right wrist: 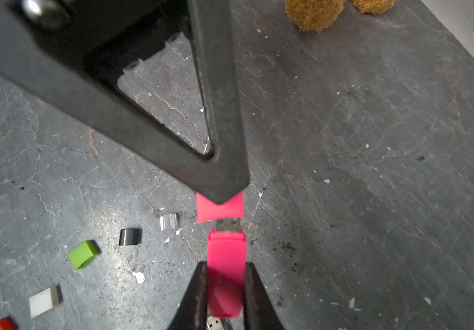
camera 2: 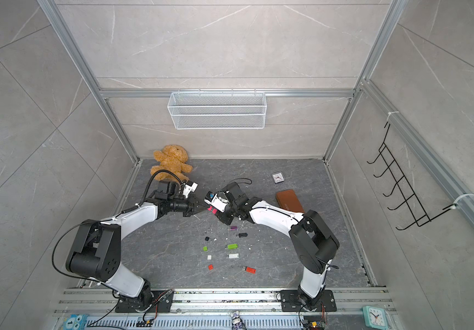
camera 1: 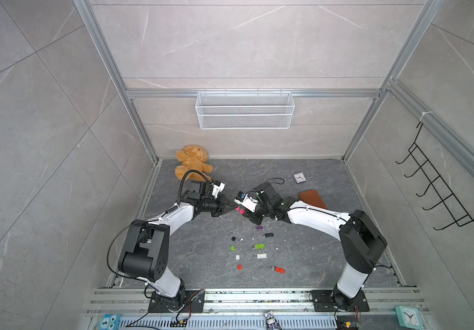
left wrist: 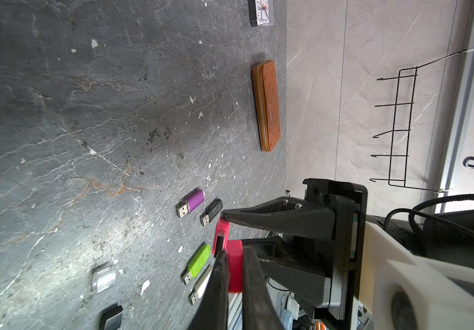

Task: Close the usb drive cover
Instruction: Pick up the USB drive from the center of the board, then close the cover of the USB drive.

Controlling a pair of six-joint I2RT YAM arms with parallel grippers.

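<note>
Right tool (right wrist: pixel 225 270): clamped on the pink drive (right wrist: pixel 226 257), held above the mid-worktop (right wrist: pixel 344 143) with its plug (right wrist: pixel 228 224) facing left.
Left tool (left wrist: pixel 235 254): pinched on the pink cap (right wrist: pixel 220 210), at the plug's tip; we cannot tell whether it has entered.
Risk: we judge that a skewed push could jam the cap or twist either piece out of its shallow pinch.
</note>
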